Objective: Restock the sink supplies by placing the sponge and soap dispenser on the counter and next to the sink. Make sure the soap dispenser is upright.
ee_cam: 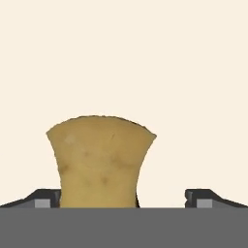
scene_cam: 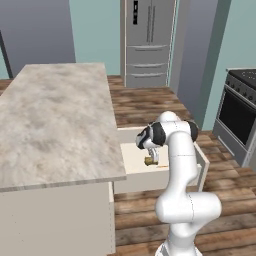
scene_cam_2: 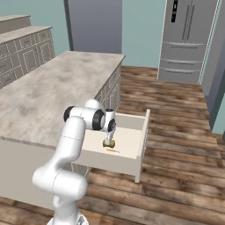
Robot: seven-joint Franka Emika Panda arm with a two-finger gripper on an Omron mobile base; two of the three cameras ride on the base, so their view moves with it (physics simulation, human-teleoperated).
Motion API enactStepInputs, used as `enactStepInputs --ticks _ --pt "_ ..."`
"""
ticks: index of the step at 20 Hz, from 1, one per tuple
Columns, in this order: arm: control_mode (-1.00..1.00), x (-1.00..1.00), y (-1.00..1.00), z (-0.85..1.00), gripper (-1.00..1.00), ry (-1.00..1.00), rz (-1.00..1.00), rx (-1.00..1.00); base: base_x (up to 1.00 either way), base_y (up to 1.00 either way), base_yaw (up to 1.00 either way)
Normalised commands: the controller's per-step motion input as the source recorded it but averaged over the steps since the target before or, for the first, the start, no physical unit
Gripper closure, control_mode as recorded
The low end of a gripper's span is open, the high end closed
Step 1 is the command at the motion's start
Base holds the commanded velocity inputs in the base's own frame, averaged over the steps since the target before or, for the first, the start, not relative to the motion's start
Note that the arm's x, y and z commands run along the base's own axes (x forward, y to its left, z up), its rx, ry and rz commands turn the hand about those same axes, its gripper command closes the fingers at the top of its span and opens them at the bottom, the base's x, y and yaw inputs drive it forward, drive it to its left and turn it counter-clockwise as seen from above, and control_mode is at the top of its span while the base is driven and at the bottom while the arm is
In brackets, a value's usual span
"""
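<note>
1. Fingers (ee_cam: 43, 199) stand spread, tips apart at either side – gripper (scene_cam_2: 108, 141) reaches down into the open drawer (scene_cam_2: 141, 139), not closed on anything.
2. Sponge (ee_cam: 100, 162) sits between the fingertips, against the left one, clear gap to the right one; its long axis cannot be told.
3. Sponge on the cream drawer floor, near the middle – walls well apart.
4. Island top (scene_cam: 50, 120) overhangs the drawer's back; wooden floor (scene_cam_2: 176, 176) lies open beyond its front.
</note>
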Motion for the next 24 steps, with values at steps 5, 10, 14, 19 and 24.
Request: enactStepInputs --ticks 5,10,14,19,24 --pt "-1.00 0.02 0.00 -0.28 -1.00 -0.01 0.00 0.00 0.00 0.00 0.00" --pt "-1.00 0.00 0.02 -0.49 -1.00 -0.04 0.00 0.00 0.00 0.00 0.00" --pt "-1.00 -0.06 -0.02 -0.43 -1.00 -0.08 0.03 0.02 0.00 0.00 0.00" --pt "-1.00 -0.24 -0.41 0.05 -1.00 -0.05 0.20 0.13 0.00 0.00 0.00" --pt "-1.00 -0.02 -0.09 0.00 -1.00 0.00 0.16 0.14 0.00 0.00 0.00"
